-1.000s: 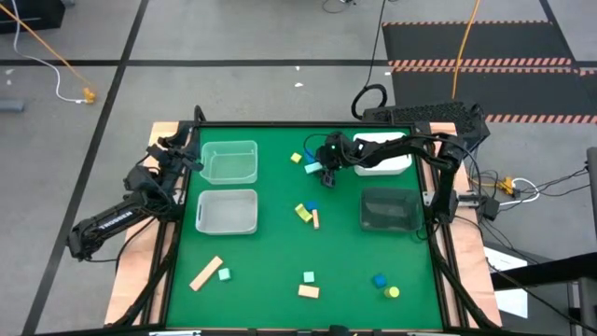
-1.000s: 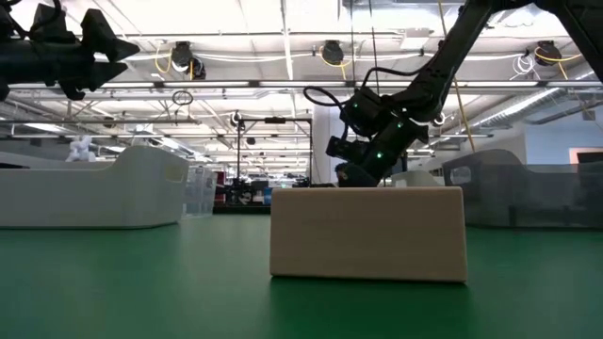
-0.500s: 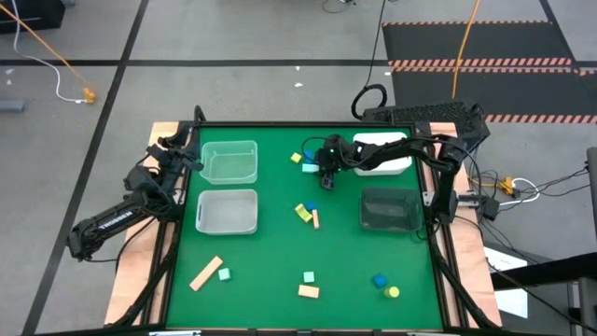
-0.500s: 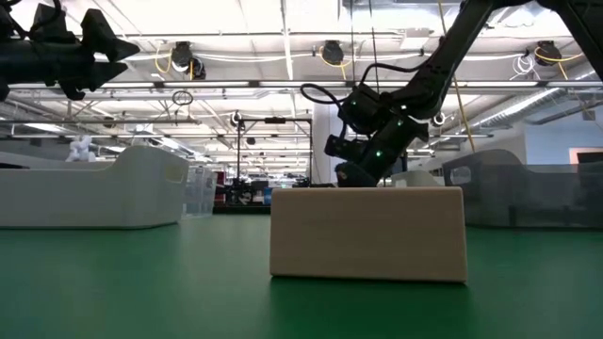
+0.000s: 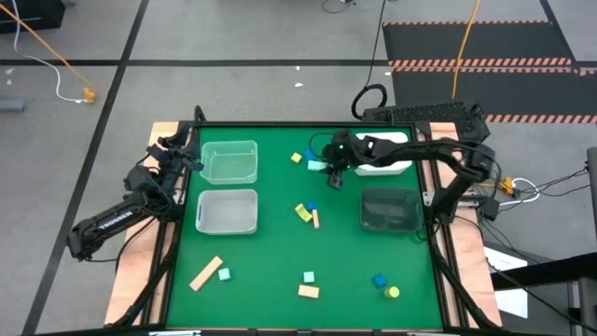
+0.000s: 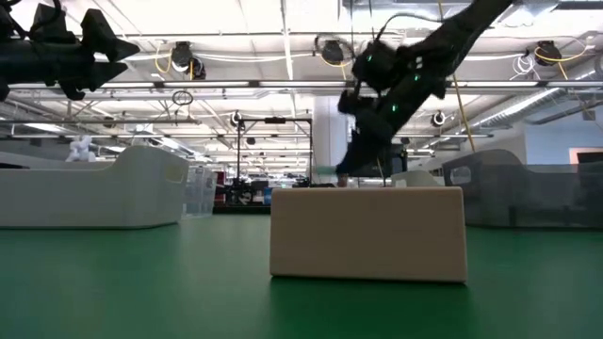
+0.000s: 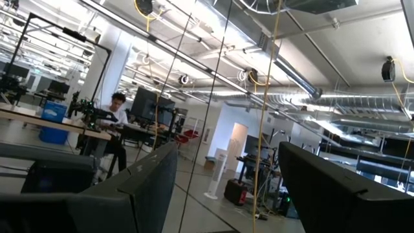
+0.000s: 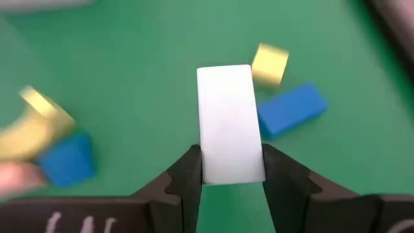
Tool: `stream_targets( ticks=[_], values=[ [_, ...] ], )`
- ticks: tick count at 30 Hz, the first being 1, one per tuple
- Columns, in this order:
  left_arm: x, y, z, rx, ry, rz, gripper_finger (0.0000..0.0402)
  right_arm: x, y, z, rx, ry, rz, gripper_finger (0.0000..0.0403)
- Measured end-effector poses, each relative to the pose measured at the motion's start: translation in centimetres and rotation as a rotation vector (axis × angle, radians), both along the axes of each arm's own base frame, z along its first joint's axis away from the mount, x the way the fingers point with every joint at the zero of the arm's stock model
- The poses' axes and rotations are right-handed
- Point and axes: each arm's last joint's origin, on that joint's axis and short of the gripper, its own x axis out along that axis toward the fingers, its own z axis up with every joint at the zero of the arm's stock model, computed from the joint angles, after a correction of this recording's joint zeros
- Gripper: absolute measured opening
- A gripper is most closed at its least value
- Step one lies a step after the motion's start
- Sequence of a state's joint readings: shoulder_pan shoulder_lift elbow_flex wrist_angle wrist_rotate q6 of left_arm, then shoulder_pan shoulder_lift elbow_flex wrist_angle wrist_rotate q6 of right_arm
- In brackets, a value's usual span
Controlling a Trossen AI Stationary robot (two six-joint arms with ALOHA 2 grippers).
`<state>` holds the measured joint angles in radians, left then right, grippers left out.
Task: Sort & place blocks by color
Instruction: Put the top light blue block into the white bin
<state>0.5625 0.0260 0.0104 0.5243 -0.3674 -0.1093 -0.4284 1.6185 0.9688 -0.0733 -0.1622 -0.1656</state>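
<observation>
Right gripper (image 8: 229, 169): clamped on a pale mint-green rectangular block (image 8: 229, 123), one dark finger on each long side; in the high view it sits in the upper middle of the frame, just left of the white bin (image 5: 384, 164).
Why held so: judged, the side grip keeps the block square for carrying to a bin of its colour.
Beneath it: a small yellow cube (image 8: 270, 65) near a blue bar (image 8: 292, 109) on the table, another blue block (image 8: 66, 159) and a yellow piece (image 8: 35, 124) off to the side.
Left gripper (image 5: 177, 154): fingers spread, holding nothing, parked at the left table edge beside two clear bins (image 5: 229, 161).
Other blocks: a tan plank (image 5: 205, 273) lower left; a tan block (image 6: 367, 234) fills the low view's centre.
Surface: green felt table (image 5: 270, 243), dark bin (image 5: 389, 210) at right.
Room: grey floor, striped mats upper right; an open hall with ceiling lights behind.
</observation>
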Motion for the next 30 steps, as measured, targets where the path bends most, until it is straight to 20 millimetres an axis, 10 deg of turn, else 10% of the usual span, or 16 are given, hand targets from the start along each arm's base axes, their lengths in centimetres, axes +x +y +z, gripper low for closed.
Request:
stream_targets(
  ticks=[15,30],
  values=[
    [0.0,0.0,0.0,0.000,0.000,0.000,0.0269,-4.6,1.1,8.6,-0.141,-0.245,-0.346,0.0119],
    [0.0,0.0,0.0,0.000,0.000,0.000,0.0269,-9.6,2.6,9.4,-0.116,-0.091,-0.678,0.0121]
  ],
)
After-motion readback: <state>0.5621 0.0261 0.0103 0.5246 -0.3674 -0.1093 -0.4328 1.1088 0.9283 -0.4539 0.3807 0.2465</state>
